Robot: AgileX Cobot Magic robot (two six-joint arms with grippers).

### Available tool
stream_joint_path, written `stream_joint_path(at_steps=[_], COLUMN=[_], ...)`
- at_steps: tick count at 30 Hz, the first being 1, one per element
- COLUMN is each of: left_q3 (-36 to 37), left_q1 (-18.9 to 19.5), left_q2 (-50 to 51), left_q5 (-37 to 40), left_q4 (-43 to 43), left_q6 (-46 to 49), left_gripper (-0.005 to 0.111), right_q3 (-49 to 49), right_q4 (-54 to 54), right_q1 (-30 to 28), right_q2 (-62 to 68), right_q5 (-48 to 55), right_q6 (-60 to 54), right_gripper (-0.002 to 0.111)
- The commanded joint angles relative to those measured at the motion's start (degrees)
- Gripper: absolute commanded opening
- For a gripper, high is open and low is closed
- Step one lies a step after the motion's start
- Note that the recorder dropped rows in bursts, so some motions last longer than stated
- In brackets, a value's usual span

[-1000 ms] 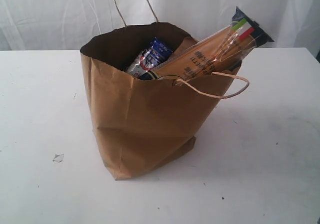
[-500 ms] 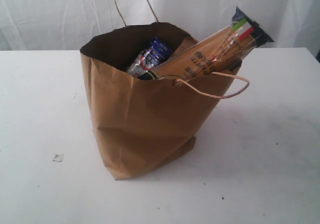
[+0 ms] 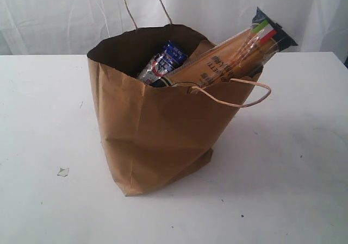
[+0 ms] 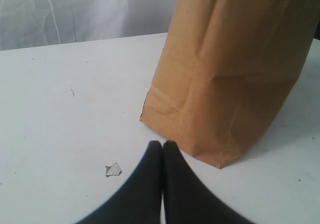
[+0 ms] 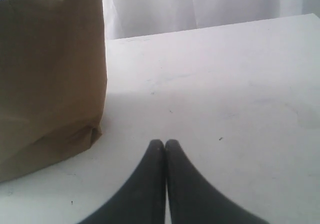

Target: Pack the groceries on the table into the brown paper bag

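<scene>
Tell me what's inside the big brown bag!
A long spaghetti pack sticks out of the brown paper bag, and a blue-and-white package shows just inside the rim. Anything deeper is hidden by the paper walls.

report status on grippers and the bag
Left gripper shut, empty; right gripper shut, empty. Bag upright on table, spaghetti sticking out top, carton inside. Only a paper scrap lying near left gripper.

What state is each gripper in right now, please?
Left gripper: closed, holding nothing.
Right gripper: closed, holding nothing.
</scene>
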Motion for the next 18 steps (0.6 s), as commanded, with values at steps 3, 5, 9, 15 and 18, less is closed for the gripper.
stream_joint_path(at_steps=[3,5,9,15,18], left_q3=[0.2,0.2,0.2,0.2,0.2], left_q1=[0.0,0.0,0.0,0.0,0.0], left_q2=[-0.3,-0.3,-0.3,-0.3,-0.3], left_q5=[0.2,0.2,0.2,0.2,0.2], left_q4=[-0.2,-0.2,-0.2,-0.2,-0.2], left_q6=[0.0,0.0,0.0,0.0,0.0], left_gripper=[0.0,0.0,0.0,0.0,0.0], right_q3=[0.3,0.3,0.3,0.3,0.3], right_q4=[1.0,1.7,1.6,1.6,1.6], right_q1=[-0.2,-0.2,-0.2,-0.2,-0.2], right_q2=[-0.4,-0.4,-0.4,-0.4,-0.4], right_q5=[0.3,0.3,0.3,0.3,0.3], right_q6=[-8.8,-8.6,-8.6,-8.6,-8.6], right_gripper=[0.0,0.0,0.0,0.0,0.0])
